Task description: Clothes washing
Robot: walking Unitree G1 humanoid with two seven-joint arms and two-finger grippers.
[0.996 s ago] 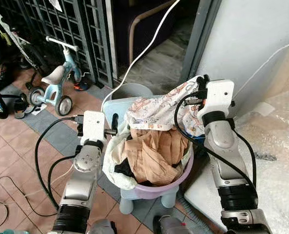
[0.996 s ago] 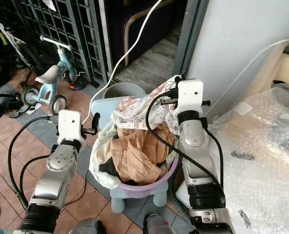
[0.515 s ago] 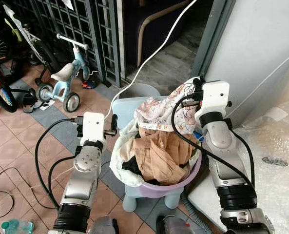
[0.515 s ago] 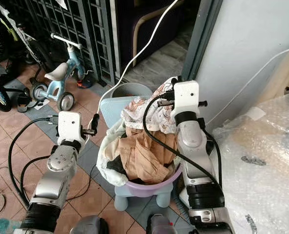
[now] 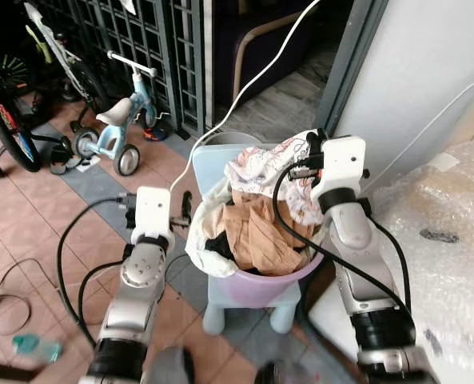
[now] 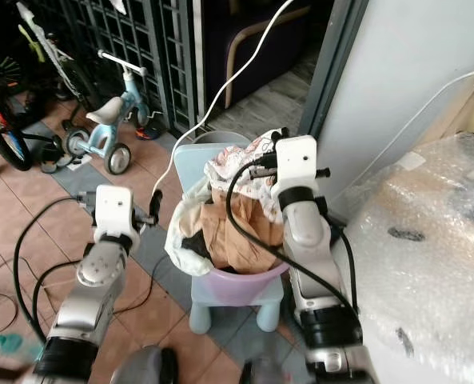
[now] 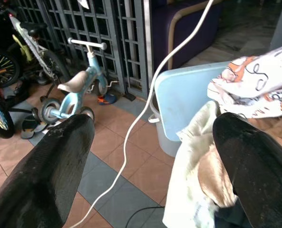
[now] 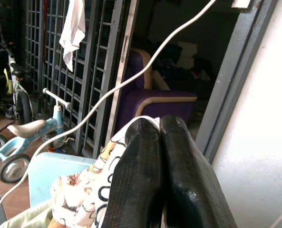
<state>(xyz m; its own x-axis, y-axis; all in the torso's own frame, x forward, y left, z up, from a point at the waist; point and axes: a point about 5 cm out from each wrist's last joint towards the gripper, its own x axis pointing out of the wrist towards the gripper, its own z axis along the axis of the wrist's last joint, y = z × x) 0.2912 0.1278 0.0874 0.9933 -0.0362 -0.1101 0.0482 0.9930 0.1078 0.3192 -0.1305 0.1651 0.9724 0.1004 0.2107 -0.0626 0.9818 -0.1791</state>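
Head views: purple basin point(image 5: 260, 282) heaped with clothes on a blue stool point(image 5: 244, 300); right gripper point(image 5: 310, 152) lifting the patterned cloth point(image 5: 256, 172) off the heap, probably to pull it out. Left wrist: left gripper point(image 7: 150, 156) beside the basin, fingers wide, nothing held. Right wrist: fingers point(image 8: 141, 175) pinched together on the cloth.

No readable text, labels, brands or numbers anywhere. The patterned cloth point(image 5: 264, 172) carries only cartoon-style prints, no letters that can be made out. The bicycle point(image 5: 17, 96) frame has coloured markings, too blurred to read.
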